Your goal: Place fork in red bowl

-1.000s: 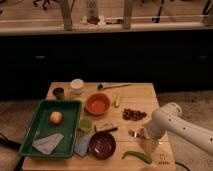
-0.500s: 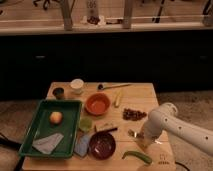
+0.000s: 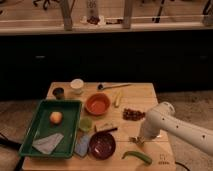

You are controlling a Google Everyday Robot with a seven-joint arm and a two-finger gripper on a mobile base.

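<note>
The red bowl (image 3: 97, 104) sits in the middle of the wooden table (image 3: 145, 95) and looks empty. A slim silvery utensil with a darker head lies at the back of the table behind the bowl. My gripper (image 3: 136, 141) hangs low over the front right of the table, at the end of the white arm (image 3: 172, 125). It is right at the fork and to the front right of the bowl. The fork is between its closing fingers.
A green tray (image 3: 32, 140) at the left holds an orange fruit (image 3: 56, 117) and a cloth (image 3: 47, 142). A dark bowl (image 3: 102, 145), a green pepper (image 3: 136, 156), a pale-handled utensil (image 3: 105, 128), a white cup (image 3: 76, 85) and a dark cup (image 3: 58, 92) stand around.
The arm has barely moved, and the gripper is still about as far from the dark bowl. Nothing on the table has moved but the fork, which has shifted slightly.
</note>
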